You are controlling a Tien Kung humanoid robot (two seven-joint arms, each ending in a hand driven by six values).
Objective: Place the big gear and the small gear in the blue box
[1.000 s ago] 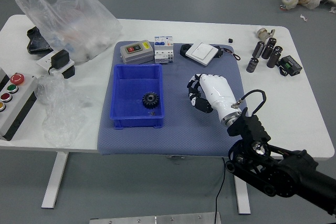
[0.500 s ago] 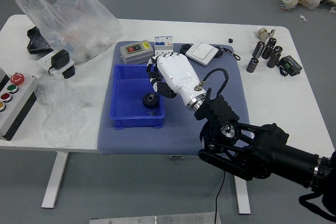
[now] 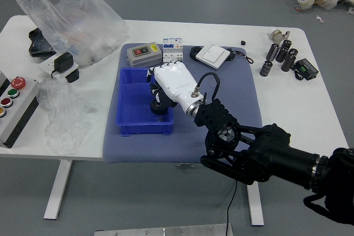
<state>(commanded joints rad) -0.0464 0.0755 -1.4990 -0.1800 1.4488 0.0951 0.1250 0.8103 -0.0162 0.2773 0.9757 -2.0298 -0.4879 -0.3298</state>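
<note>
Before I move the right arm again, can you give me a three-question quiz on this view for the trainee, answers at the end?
1. True or false: the right hand reaches over the blue box.
2. What colour is the gear seen in the box? A) white B) black C) yellow
3. Fill in: the red button is on the robot's ____ side.

Key: 1 true; 2 B; 3 left

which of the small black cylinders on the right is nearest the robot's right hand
The one beside the blue-grey mat, the small black cylinder closer to the right hand than the others.
</note>
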